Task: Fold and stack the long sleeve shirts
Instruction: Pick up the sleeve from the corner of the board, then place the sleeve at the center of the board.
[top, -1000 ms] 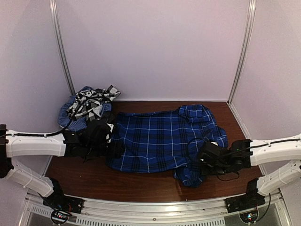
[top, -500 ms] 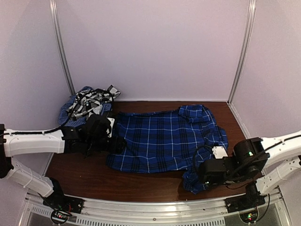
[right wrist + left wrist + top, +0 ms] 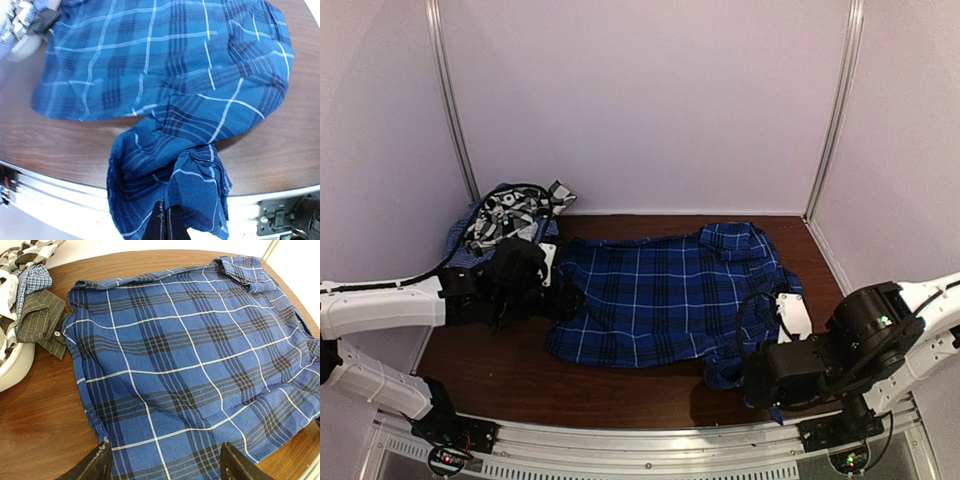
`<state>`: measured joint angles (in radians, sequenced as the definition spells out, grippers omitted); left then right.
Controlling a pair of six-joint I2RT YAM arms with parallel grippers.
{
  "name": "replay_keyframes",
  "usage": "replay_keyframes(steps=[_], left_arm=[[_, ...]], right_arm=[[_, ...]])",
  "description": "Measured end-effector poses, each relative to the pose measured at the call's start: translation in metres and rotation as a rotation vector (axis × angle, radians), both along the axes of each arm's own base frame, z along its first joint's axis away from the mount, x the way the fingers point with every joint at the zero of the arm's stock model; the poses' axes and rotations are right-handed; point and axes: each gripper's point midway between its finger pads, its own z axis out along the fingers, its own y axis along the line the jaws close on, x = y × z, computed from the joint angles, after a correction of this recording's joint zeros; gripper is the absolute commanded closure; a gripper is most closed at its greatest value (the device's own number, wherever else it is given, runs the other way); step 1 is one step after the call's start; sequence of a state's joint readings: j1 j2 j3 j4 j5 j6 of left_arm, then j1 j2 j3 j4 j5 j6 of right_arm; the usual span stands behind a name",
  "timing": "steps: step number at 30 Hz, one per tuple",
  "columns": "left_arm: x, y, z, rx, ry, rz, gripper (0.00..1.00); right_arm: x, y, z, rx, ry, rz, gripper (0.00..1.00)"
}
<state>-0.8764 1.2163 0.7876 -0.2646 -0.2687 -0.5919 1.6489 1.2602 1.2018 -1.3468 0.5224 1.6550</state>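
Blue plaid shirt [image 3: 660, 295] lying spread flat on table [image 3: 620, 395], collar toward far right, one sleeve drooping toward near edge. Right gripper [image 3: 167, 222] pinching tight on that sleeve's bunched end. Left gripper [image 3: 162, 465] hovering over hem side, jaws spread wide, holding nothing. Cloth looking light, limp, wrinkling easily; likely needing grips at cuffs, seams, corners. Other shirts [image 3: 505, 222] sitting heaped at far left.

I'm seeing the royal-blue plaid shirt [image 3: 660, 300] showing thin white lines crossing darker navy-black bands, while the table [image 3: 490, 370] is showing reddish-brown wood grain. The other garments are showing as a black-and-white plaid shirt [image 3: 510, 215], a pale-blue check shirt [image 3: 32, 277] and a dark grey pinstripe shirt [image 3: 42, 315] carrying a white button.
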Motion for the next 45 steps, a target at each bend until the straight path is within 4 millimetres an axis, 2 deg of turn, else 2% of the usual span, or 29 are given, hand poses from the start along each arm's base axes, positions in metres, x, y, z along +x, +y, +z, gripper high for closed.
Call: replay_keyframes(steps=[4, 6, 12, 16, 21, 25, 28, 32, 36, 42, 45], left_arm=[[0.000, 0.000, 0.000, 0.000, 0.000, 0.001, 0.25], [0.000, 0.000, 0.000, 0.001, 0.000, 0.001, 0.25], [0.000, 0.000, -0.001, 0.002, 0.002, 0.001, 0.25], [0.001, -0.001, -0.001, 0.009, 0.005, 0.002, 0.25], [0.003, -0.008, -0.010, 0.013, 0.023, -0.013, 0.25], [0.005, -0.019, -0.024, 0.006, 0.043, -0.043, 0.27], [0.002, -0.023, -0.047, 0.025, 0.083, -0.064, 0.27], [-0.009, -0.019, -0.082, 0.060, 0.150, -0.083, 0.28], [-0.019, -0.013, -0.099, 0.069, 0.188, -0.092, 0.28], [-0.017, -0.017, -0.095, 0.045, 0.173, -0.096, 0.28], [-0.016, -0.018, -0.094, 0.041, 0.170, -0.097, 0.27]], right_arm=[[0.013, 0.003, 0.036, 0.099, -0.099, -0.017, 1.00], [0.024, -0.001, 0.064, 0.176, -0.165, -0.041, 1.00], [0.053, -0.031, 0.134, 0.337, -0.346, -0.124, 1.00], [0.065, -0.048, 0.155, 0.352, -0.431, -0.161, 1.00], [0.084, -0.063, 0.163, 0.297, -0.501, -0.220, 1.00], [0.104, -0.067, 0.153, 0.217, -0.533, -0.250, 1.00], [0.124, -0.066, 0.135, 0.138, -0.527, -0.264, 1.00], [0.156, -0.061, 0.108, 0.014, -0.504, -0.277, 1.00], [0.183, -0.048, 0.086, -0.102, -0.480, -0.250, 0.98], [0.223, -0.042, 0.044, -0.301, -0.419, -0.218, 0.86], [0.243, -0.035, 0.017, -0.399, -0.366, -0.174, 0.67]])
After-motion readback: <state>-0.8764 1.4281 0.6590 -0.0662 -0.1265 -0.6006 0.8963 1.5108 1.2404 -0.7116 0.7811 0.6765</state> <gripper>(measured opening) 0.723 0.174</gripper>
